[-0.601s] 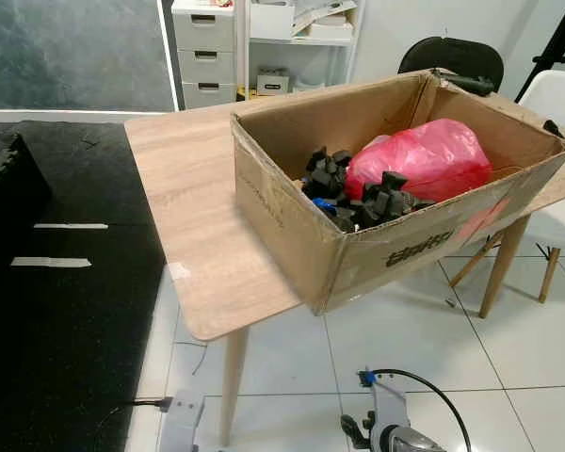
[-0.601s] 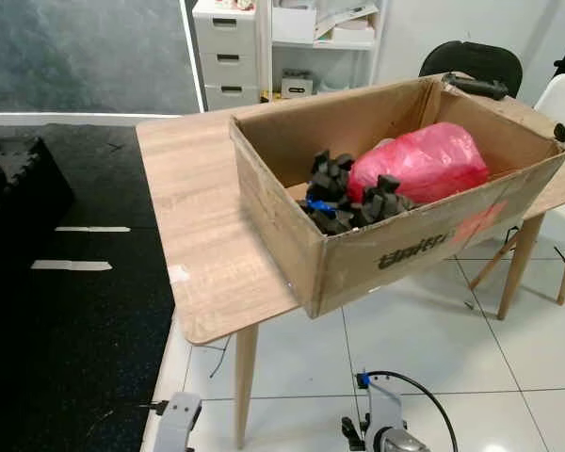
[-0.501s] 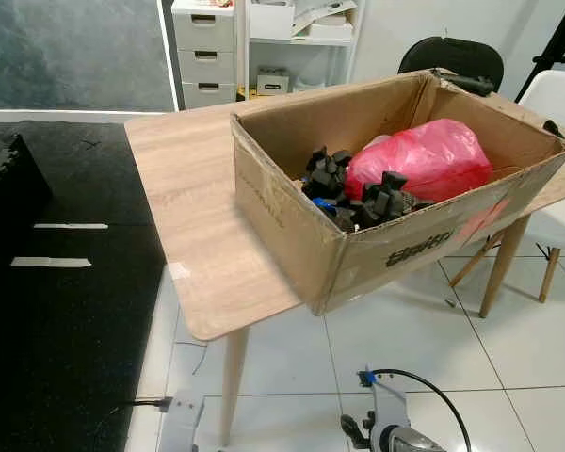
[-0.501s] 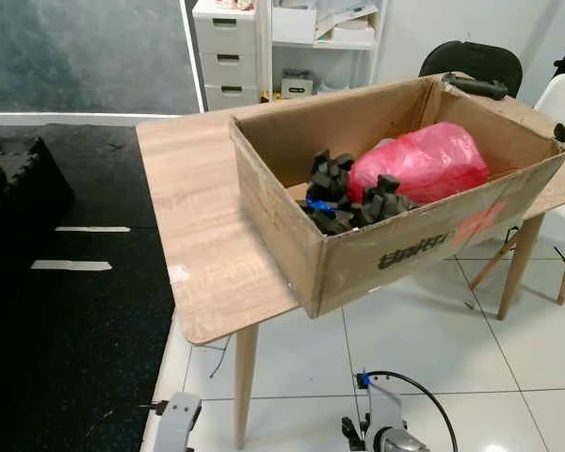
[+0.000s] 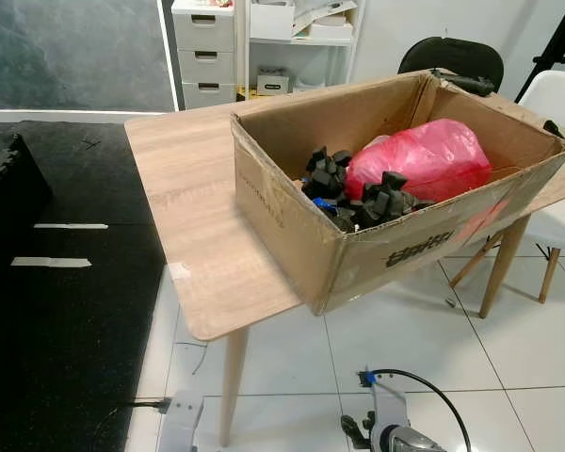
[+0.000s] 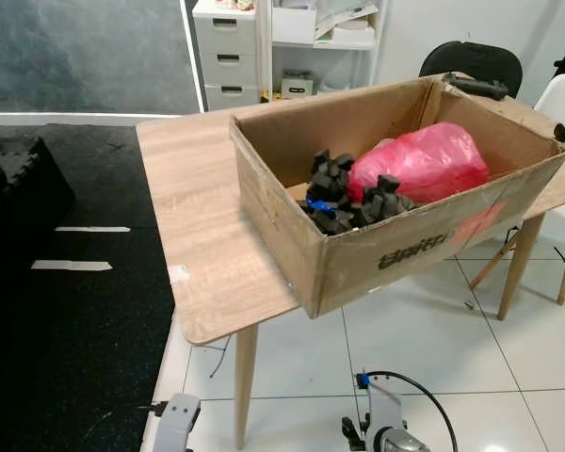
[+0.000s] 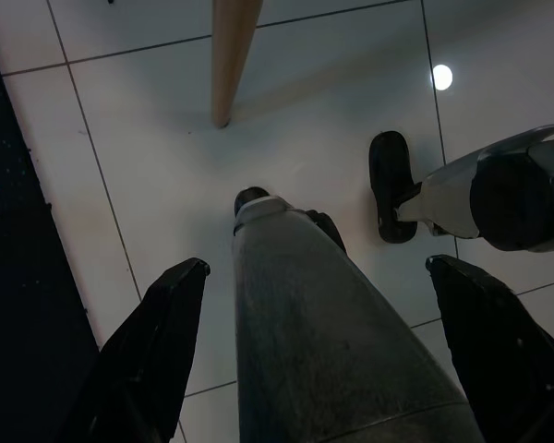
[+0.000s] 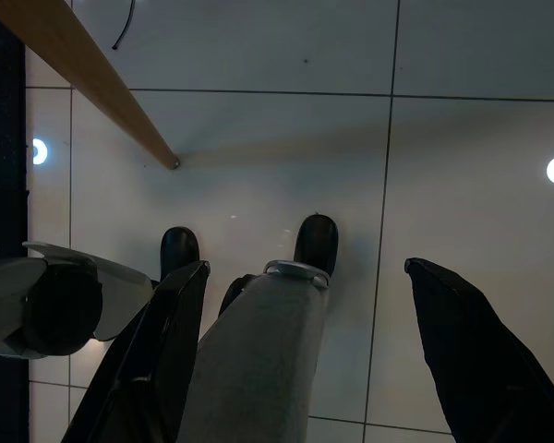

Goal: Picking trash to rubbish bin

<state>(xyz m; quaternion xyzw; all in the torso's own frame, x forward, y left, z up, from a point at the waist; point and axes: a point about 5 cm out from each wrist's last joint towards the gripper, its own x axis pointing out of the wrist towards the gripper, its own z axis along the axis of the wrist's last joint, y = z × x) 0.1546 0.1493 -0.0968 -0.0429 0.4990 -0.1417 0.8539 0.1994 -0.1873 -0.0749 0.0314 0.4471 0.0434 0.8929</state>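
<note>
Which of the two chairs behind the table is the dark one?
The black chair, behind the cardboard box's far corner. The other, the white chair, stands further to the robot's right at the picture's edge.

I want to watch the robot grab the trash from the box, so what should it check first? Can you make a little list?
1. Cardboard box open on top: ok.
2. Trash in reach view, red bag and black pieces inside the box: ok.
3. Box steady on the wooden table: not ok, its near corner sticks out past the table edge.
4. Left gripper open, hanging low over the floor: ok.
5. Right gripper open, hanging low too: ok.
6. Rubbish bin found: cannot tell.
</note>
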